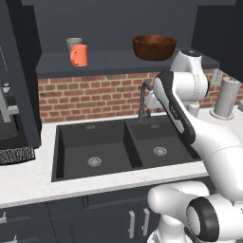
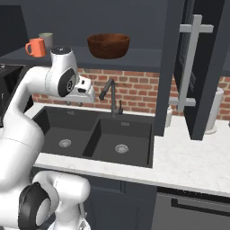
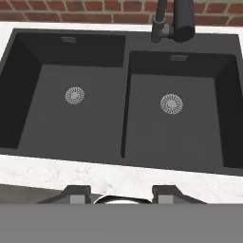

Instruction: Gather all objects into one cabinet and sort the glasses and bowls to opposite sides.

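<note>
An orange mug (image 1: pixel 79 55) stands upright at the left of the open dark cabinet shelf (image 1: pixel 118 61), its handle toward the left. Just behind it, partly hidden, stands a plain grey-green cup (image 1: pixel 73 43). Well apart on the right of the same shelf sits a wide, shallow reddish-brown bowl (image 1: pixel 154 46), upright. The tall slate cabinet door (image 2: pixel 202 67) with its long grey bar handle (image 2: pixel 192 63) hangs open at the right.

Black dbl sink (image 3: pixel 28 71), black faucet (image 3: pixel 173 21), brick backsplash (image 1: pixel 95 97), white countertop (image 2: pixel 188 157)
</note>
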